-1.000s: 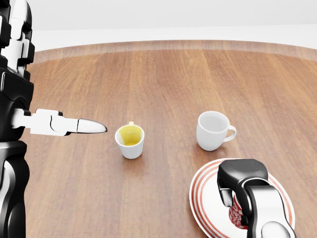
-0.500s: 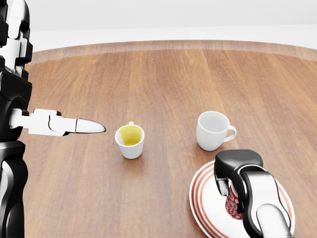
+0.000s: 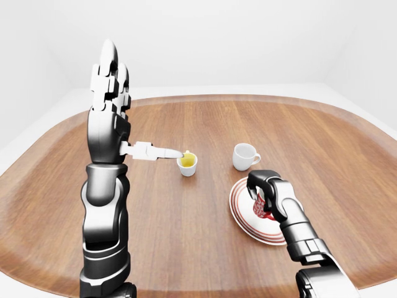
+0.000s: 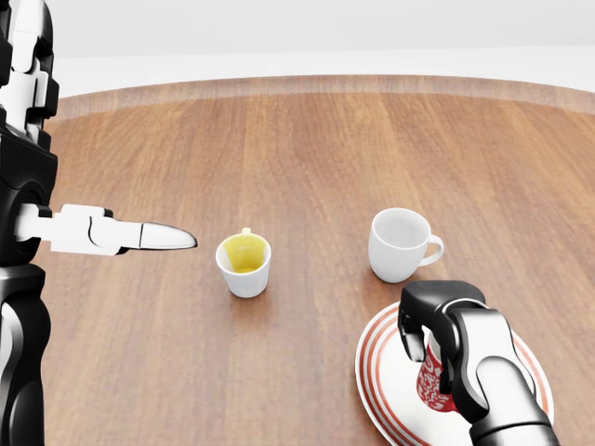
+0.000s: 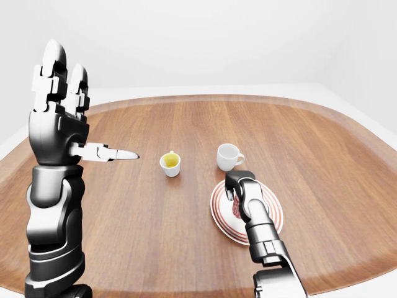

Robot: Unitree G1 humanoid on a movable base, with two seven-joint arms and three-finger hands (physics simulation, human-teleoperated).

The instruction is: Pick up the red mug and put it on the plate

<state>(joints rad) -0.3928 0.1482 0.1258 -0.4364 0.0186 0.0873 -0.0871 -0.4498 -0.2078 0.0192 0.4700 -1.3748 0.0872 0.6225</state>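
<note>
- since one second ago, in the head view, the black-and-silver right hand (image 4: 437,348) has shifted left and up over the plate, and more of the red patterned mug (image 4: 431,379) shows below its fingers; the cups have not moved.
- right hand: fingers curled round the red mug, gripping it over the white round plate with red rings (image 4: 383,390). whether the mug's base touches the plate cannot be told; the hand covers it.
- head view shows only the forearm and the horizontal white thumb of the left hand; the left-eye view shows the whole left hand (image 3: 111,81) raised upright, fingers straight and close together, holding nothing.
- eye views show most of the oval wooden table (image 3: 186,230) and pale walls; the head view shows only part of the tabletop.
- small white cup with yellow inside (image 4: 244,264) stands left of centre, upright, just beside the left thumb tip.
- white handled cup (image 4: 401,244) stands upright just above the plate, apart from it, showing a white interior.
</note>
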